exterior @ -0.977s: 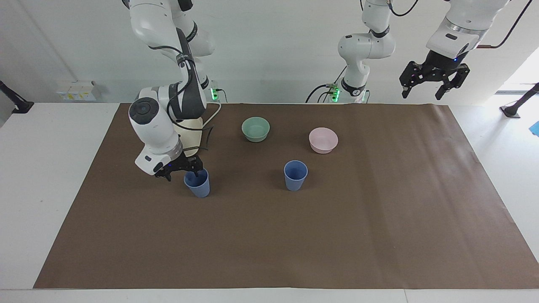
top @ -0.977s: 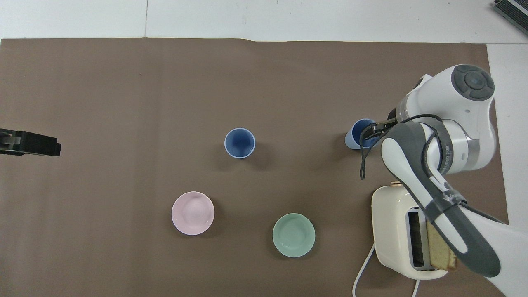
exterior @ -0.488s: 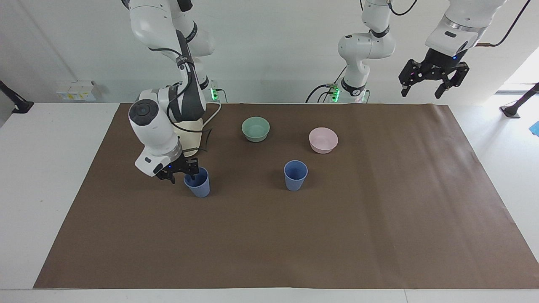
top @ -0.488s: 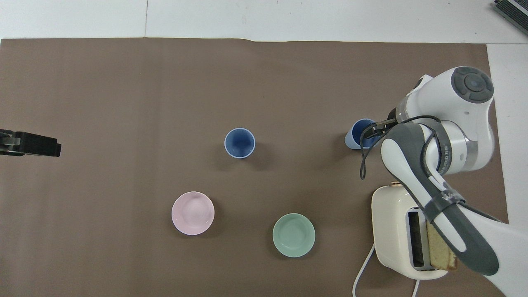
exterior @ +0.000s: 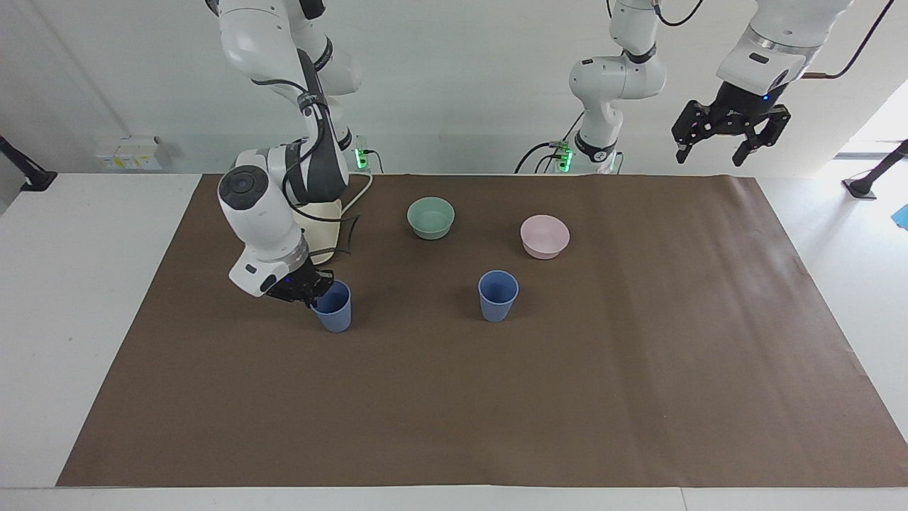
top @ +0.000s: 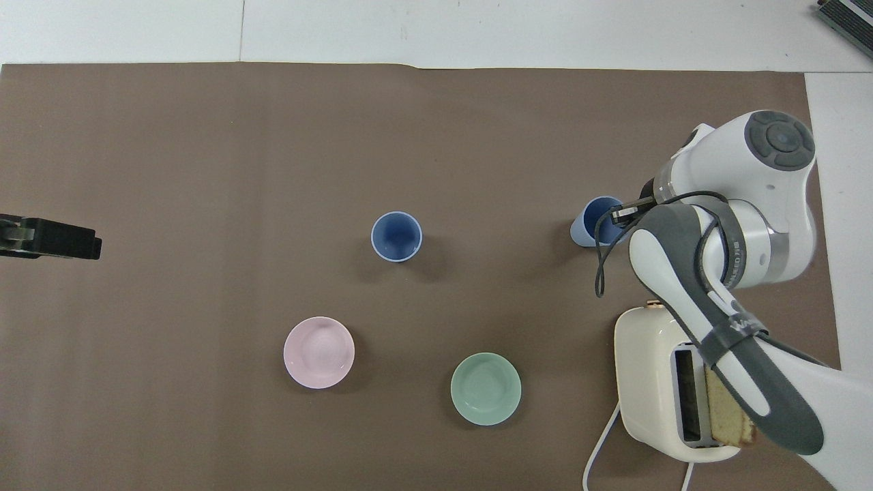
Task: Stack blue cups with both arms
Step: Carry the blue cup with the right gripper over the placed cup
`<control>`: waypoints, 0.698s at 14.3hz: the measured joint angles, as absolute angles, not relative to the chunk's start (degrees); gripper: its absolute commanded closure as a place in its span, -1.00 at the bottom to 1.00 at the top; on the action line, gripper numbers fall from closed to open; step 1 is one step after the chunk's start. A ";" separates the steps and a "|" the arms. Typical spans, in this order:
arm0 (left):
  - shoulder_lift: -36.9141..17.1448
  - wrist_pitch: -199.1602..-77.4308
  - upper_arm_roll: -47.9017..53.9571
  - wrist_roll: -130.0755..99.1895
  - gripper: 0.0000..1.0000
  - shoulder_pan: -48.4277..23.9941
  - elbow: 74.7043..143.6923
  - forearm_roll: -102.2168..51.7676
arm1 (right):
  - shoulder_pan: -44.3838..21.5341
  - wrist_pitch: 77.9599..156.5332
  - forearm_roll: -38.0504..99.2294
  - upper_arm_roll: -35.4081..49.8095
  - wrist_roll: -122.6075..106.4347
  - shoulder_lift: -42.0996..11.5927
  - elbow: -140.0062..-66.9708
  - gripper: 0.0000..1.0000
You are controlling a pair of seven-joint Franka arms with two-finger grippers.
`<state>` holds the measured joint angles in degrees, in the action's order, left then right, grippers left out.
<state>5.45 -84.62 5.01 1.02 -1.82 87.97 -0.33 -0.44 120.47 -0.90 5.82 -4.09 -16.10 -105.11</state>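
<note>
In the facing view, going from the left edge across: the right gripper (exterior: 303, 292) sits mid-left of the frame, down at the rim of cup 1 (exterior: 333, 306). The fingers look pinched on the rim wall nearest the arm, w/ one finger inside and one outside, tho the grip spot is partly hidden. Cup 1 tips a bit, but I think it's still on the mat (exterior: 454, 397).

To do this step well: lift slow & straight up, keep the pinch firm so the cup can't swing, then carry it over cup 2 (exterior: 498, 295) at the frame's center. Line up the bottom w/ the open mouth before going down.

Upper center are the green bowl (exterior: 430, 217) & pink bowl (exterior: 545, 235); steer clear of both. Upper right, the left gripper (exterior: 718, 147) hangs high over the mat's top edge, fingers spread wide, holding nothing. It waits.

The toaster (top: 665, 382) w/ bread is in the overhead view's lower right.

Writing: the arm band has letters, too small to read.
</note>
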 measured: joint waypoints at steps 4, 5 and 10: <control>5.45 -84.40 4.92 1.02 -1.00 -1.82 87.97 -0.33 | -0.67 115.91 -0.47 6.99 -3.93 -15.97 -100.71 1.00; 5.45 -84.37 4.76 1.02 -1.00 -1.82 87.97 -0.33 | -0.89 113.22 0.73 7.79 -2.73 -15.80 -97.89 1.00; 5.45 -84.32 4.32 1.02 -1.00 -1.81 87.97 -0.33 | -7.46 107.51 2.91 8.69 10.20 -15.26 -89.27 1.00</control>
<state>5.45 -84.32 4.32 1.02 -1.81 87.97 -0.33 -7.46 107.51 2.91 8.69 10.20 -15.26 -89.27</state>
